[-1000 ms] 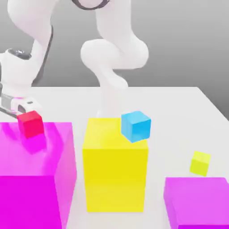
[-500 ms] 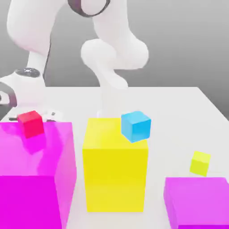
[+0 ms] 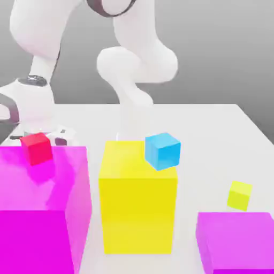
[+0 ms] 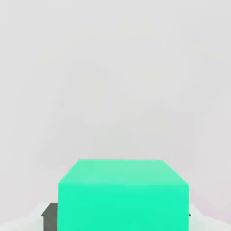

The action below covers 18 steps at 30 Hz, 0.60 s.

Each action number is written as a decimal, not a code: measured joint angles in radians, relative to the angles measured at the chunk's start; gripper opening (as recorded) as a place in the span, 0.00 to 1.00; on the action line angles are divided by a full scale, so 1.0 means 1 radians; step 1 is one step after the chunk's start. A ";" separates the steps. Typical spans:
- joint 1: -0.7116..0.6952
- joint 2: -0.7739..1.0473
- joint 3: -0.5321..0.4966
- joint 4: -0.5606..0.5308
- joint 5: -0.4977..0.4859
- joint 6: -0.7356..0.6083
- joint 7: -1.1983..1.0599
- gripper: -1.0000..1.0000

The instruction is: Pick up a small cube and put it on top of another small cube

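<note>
Now the claw is clenched on the small teal-green cube: in the hand view the cube sits squarely between its dark fingers, which press against the cube's two sides. In the exterior view the white arm's hand hangs low at the far left of the white tabletop, behind the large magenta block, so the held cube lies back there, hidden by that block. A small red cube rests on the magenta block's top near its far edge. To the right stands a tall yellow block with a sky-blue small cube at its far right corner. Further right, a yellow-green small cube lies on the tabletop, just beyond a second magenta block.
</note>
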 joint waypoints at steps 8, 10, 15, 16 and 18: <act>-0.218 0.097 -0.042 0.242 0.299 -0.286 0.147 0.00; -0.224 0.061 -0.009 0.261 0.368 -0.371 0.205 0.00; -0.093 -0.055 0.039 0.236 0.578 -0.526 0.351 0.00; -0.066 -0.085 0.052 0.225 0.630 -0.562 0.367 0.00; -0.014 -0.149 0.082 0.205 0.727 -0.636 0.403 0.00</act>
